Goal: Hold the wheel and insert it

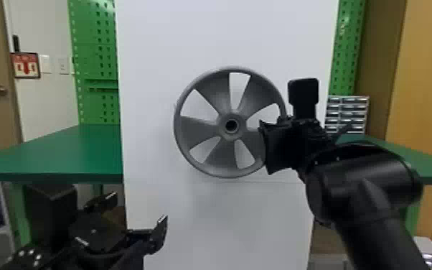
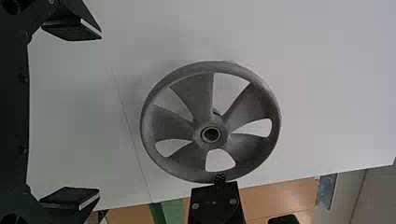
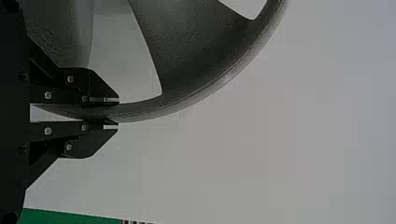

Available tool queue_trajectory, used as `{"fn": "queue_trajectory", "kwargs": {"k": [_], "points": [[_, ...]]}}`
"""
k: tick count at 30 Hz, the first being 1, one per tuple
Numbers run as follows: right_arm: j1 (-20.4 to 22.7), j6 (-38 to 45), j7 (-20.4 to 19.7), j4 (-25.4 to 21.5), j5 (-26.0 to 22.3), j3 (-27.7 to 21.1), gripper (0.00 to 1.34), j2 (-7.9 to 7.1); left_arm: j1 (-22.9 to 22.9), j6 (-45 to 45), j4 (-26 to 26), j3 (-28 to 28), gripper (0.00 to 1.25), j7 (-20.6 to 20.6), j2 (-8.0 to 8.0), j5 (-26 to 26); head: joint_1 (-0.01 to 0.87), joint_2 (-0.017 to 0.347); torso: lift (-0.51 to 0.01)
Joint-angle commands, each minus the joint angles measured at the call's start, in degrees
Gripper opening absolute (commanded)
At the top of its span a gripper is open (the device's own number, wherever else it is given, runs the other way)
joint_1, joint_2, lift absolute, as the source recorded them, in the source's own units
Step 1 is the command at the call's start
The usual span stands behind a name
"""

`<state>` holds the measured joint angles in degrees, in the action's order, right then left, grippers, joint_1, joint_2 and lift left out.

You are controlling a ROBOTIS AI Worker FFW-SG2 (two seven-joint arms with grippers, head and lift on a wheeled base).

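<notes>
The grey spoked wheel (image 1: 199, 131) stands upright before the white panel (image 1: 154, 107), its round hub hole facing the head. At its right rim is my right gripper (image 1: 280, 124); the right wrist view shows my right gripper (image 3: 114, 113) shut on the rim of the wheel (image 3: 187, 46). Low at the left, below the wheel and apart from it, my left gripper (image 1: 136, 208) stands open. In the left wrist view, my left gripper (image 2: 95, 114) has nothing between its fingers, and the wheel (image 2: 252, 105) is farther off. What lies behind the hub is mostly hidden.
Green tabletops (image 1: 64, 154) extend on both sides of the panel. Green pegboards (image 1: 95, 46) stand behind, and a small drawer cabinet (image 1: 348, 113) is at the back right. My right arm (image 1: 366, 186) comes in from the lower right.
</notes>
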<state>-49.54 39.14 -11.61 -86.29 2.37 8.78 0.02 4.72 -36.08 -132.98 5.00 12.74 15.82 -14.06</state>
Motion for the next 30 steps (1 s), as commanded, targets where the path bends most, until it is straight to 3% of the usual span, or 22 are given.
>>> {"fn": "queue_trajectory", "kwargs": {"k": [1,20,30], "points": [[-0.1,-0.5,0.0,0.6,-0.1,-0.3,0.12,0.04,0.0,0.1,0.0,0.0,1.15,0.0,0.00,0.0,0.210,0.009,-0.442],[-0.3,-1.3,0.0,0.6,-1.1,-0.3,0.16,0.04,-0.2,0.2,0.1,-0.1,1.15,0.0,0.00,0.0,0.210,0.009,-0.442],[0.1,-2.1,0.0,0.5,-2.1,-0.4,0.89,0.04,-0.3,0.2,0.0,-0.2,1.15,0.0,0.00,-0.1,0.210,0.009,-0.442]]}}
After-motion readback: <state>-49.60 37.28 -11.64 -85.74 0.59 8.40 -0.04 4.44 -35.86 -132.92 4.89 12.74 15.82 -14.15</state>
